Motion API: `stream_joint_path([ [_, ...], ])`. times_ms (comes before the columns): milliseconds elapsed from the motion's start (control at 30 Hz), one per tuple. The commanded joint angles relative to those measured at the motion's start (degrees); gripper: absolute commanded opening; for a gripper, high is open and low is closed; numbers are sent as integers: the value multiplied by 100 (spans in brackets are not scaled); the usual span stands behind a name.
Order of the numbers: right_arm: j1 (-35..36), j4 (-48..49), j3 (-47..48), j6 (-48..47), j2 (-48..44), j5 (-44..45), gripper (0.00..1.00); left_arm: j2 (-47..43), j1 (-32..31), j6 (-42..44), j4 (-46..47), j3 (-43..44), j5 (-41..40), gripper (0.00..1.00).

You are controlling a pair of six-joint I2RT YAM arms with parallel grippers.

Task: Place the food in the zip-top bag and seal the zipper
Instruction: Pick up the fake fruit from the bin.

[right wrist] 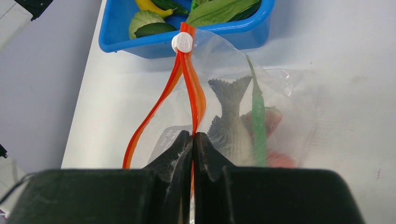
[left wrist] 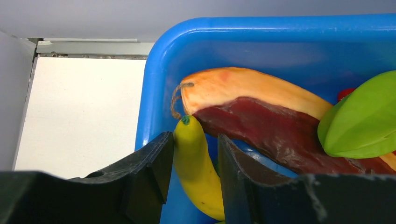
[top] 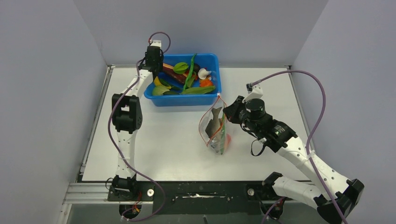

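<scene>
My left gripper (top: 155, 63) reaches down into the back-left corner of the tub. In the left wrist view its fingers (left wrist: 194, 136) are part open around a yellow banana (left wrist: 198, 168), next to an orange-red papaya slice (left wrist: 261, 116) and a green leaf (left wrist: 364, 121). My right gripper (top: 229, 113) is shut on the red-orange zipper strip (right wrist: 189, 88) of the clear zip-top bag (top: 215, 135), holding its mouth open. A whitish slider (right wrist: 182, 43) sits at the strip's far end. Inside the bag (right wrist: 285, 102) lie a grey fish (right wrist: 231, 128), a green pod (right wrist: 258, 126) and red fruit (right wrist: 275, 116).
The blue tub (top: 187, 100) stands at the back centre, holding several green pods, leaves and other toy foods. Its rim (right wrist: 233, 39) lies just beyond the bag's slider end. Grey walls close in the white table on the left, right and back.
</scene>
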Motion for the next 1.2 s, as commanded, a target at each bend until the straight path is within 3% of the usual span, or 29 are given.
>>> stream_joint_path([
  [0,-20,327,156,57,-17,39,0,84,107,66,134,345,23,39],
  [667,-38,421,96,19,-55,145,0,545,112,25,378,580,-200,45],
  [933,-49,403,29,20,-168,220,0,532,36,10,510,445,-195,30],
  [1167,-56,410,15,33,-194,222,0,453,-82,96,496,438,-170,10],
])
